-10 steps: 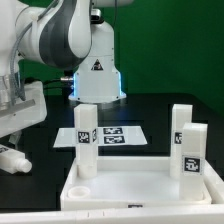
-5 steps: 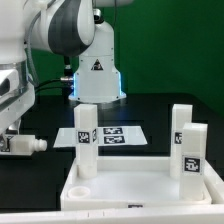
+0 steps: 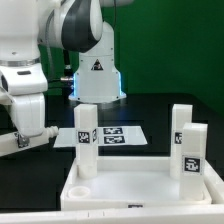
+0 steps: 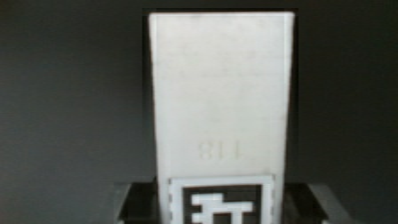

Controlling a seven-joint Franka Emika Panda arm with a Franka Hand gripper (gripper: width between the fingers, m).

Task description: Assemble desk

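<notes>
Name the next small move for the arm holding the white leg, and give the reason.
Probably lower the white block leg and set it down on the table, left of the white rimmed rectangular tabletop panel. The gripper holds the leg off to the exterior view's left, away from the panel, where three legs already stand.
</notes>
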